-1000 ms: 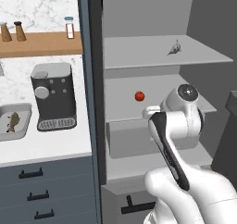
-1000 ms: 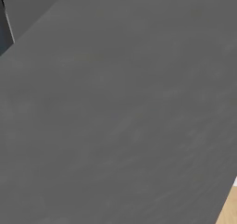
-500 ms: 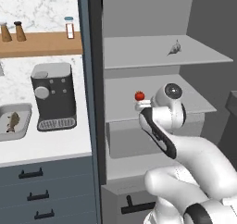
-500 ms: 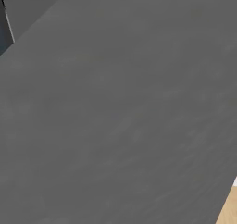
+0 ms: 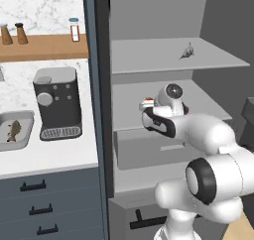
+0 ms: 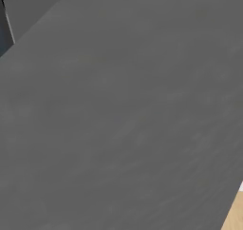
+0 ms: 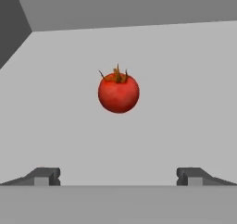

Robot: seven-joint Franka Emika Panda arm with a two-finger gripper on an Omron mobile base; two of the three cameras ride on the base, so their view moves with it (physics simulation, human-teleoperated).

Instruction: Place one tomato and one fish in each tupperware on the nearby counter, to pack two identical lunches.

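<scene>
Red and round, the stemmed tomato [image 7: 118,93] sits on the grey middle fridge shelf [image 7: 185,102], centred ahead of the two-finger gripper [image 7: 118,177], whose jaws stand wide and empty. Advancing straight, keeping the tomato midway, should let both fingertips [image 7: 44,176] close evenly.

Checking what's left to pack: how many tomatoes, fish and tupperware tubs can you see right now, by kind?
Tomatoes: 1, the tomato on the middle fridge shelf, ahead of the open fingers.
Fish: 2, one fish lying in the tub, another fish on the top shelf.
Tupperware: 1, the tub on the counter beside the coffee machine.
Total: 4.
</scene>
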